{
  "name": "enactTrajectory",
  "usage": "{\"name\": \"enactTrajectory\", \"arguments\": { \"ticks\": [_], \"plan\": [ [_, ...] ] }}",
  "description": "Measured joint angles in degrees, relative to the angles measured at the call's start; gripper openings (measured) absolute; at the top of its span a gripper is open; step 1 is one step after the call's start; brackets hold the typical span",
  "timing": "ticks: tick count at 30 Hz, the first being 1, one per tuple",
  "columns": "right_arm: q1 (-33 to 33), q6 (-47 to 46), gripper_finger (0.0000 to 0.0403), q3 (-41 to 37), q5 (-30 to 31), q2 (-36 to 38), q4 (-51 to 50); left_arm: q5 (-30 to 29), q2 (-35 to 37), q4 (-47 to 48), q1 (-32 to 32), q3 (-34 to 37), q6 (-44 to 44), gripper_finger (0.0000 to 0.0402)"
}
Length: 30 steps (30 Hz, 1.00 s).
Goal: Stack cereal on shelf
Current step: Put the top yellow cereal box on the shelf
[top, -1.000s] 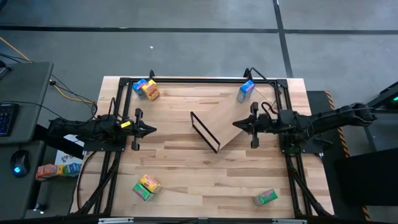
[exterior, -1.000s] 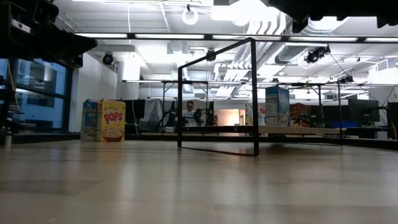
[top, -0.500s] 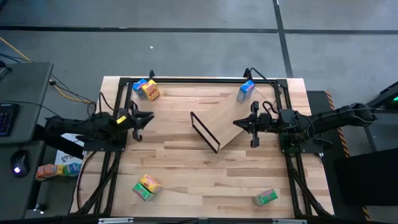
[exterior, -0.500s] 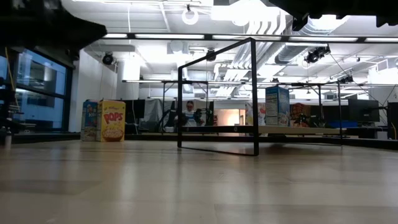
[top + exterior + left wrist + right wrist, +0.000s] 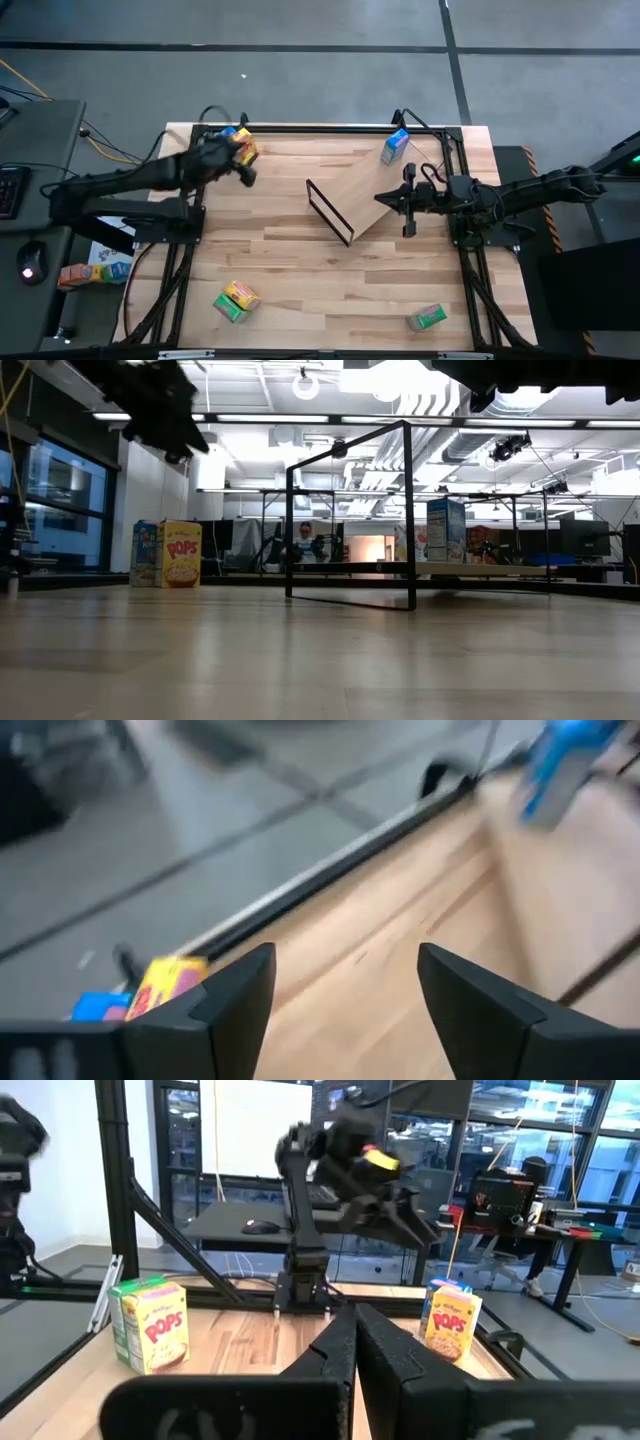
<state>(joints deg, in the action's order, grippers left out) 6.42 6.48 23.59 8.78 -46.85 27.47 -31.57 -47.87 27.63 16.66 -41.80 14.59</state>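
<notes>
1. The shelf (image 5: 362, 197) is a flat light-wood board lying at an angle near the middle of the table (image 5: 300, 270). A thin black metal frame (image 5: 329, 212) stands upright at its end nearer the table's centre; in the low view the frame (image 5: 349, 515) reads as an open rectangle of slim bars.
2. The cereal is a set of small cardboard boxes spread over the table, one on the shelf. A blue box (image 5: 394, 146) stands near the far edge, on the shelf's right end.
3. A yellow-orange box (image 5: 243, 148) and a blue box beside it sit at the far left corner; the low view shows the yellow one's printed front (image 5: 181, 554).
4. A yellow box beside a green one (image 5: 235, 300) stands near the front left, and a green box (image 5: 427, 318) lies near the front right.
5. The left gripper (image 5: 240, 170) hangs just beside the far-left pair of boxes, its dark fingers (image 5: 232, 995) spread apart with nothing between them.
6. The right gripper (image 5: 388, 201) waits over the shelf's right end, its fingers (image 5: 335, 1350) pressed together and empty.
7. The table is pale butcher-block wood with a black frame along its edges.
</notes>
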Motion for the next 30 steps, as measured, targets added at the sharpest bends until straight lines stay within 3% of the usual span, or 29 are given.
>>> {"name": "enactTrajectory", "arguments": {
  "ticks": [5, 11, 20, 30],
  "plan": [
    [0.0, 0.0, 0.0, 0.0, 0.0, 0.0, -2.0, 4.8, -12.4, 6.4, 7.9, -8.9, 0.3, 0.0243],
    [0.0, 0.0, 0.0, 0.0, 0.2, 0.0, -2.5, 9.8, -21.6, 7.4, 16.1, -14.1, -1.2, 0.0243],
    [0.0, -0.5, 0.0, 0.0, 0.2, 0.0, -3.3, 10.8, -28.0, 7.2, 26.0, -16.5, -2.3, 0.0243],
    [0.0, -0.5, 0.0, -0.1, 0.3, 0.0, -3.8, 13.4, -34.3, 6.8, 31.3, -16.5, -7.2, 0.0243]
  ]
}}
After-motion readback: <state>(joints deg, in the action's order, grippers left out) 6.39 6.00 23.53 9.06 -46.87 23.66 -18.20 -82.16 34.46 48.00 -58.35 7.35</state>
